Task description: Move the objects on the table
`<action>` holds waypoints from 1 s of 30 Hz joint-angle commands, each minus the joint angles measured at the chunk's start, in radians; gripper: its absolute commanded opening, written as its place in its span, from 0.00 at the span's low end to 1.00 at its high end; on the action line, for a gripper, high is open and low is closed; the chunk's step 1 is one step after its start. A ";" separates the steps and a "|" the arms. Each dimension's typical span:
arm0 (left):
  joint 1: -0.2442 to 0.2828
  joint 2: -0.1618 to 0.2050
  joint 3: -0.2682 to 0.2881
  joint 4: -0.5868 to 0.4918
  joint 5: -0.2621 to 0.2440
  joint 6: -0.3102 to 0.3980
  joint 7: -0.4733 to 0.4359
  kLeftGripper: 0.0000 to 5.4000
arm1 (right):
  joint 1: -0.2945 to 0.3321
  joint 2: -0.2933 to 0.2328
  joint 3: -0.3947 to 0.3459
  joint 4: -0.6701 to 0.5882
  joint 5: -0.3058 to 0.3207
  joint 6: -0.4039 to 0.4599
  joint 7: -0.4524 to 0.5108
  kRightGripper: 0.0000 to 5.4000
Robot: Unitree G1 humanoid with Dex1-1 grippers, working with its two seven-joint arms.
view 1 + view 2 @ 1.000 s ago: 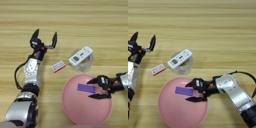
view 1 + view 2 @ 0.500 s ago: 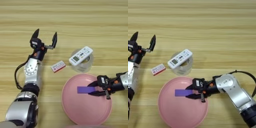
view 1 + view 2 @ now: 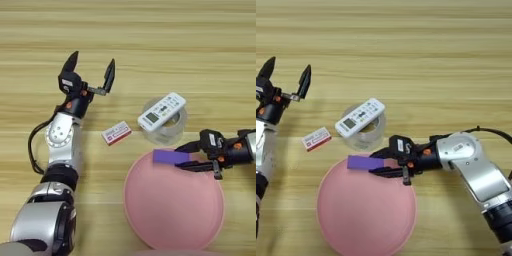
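Purple and flat, the small rectangular block (image 3: 365,162) was clamped between the two black fingers of the right end effector (image 3: 387,164), which held it by its right end. The block stuck out leftward over the far left rim of the large pink plate (image 3: 367,210); whether it touched the rim could not be told. The plate lay on the near part of the light wooden bench (image 3: 150,45).

Just beyond the plate, the white remote control (image 3: 161,111) rested tilted across the top of a clear round container (image 3: 166,126). Left of that container, a small white and red box (image 3: 116,132) lay flat on the bench.

At the left side, the left end effector (image 3: 90,70) pointed toward the far edge with its fingers spread wide apart, gripping nothing, well apart from the other things.
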 commanded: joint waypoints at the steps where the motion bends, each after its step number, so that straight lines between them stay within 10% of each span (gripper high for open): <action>1: 0.049 0.013 -0.051 -0.174 -0.053 0.065 -0.103 1.00 | -0.028 -0.019 -0.049 -0.027 0.041 0.017 -0.002 0.26; 15: 0.218 0.107 -0.181 -0.608 -0.315 0.458 -0.475 1.00 | -0.083 -0.032 -0.163 -0.036 0.155 0.049 0.000 0.26; 30: 0.306 0.141 -0.327 -0.694 -0.245 0.565 -0.651 1.00 | -0.105 -0.038 -0.209 -0.083 0.272 0.110 0.024 0.26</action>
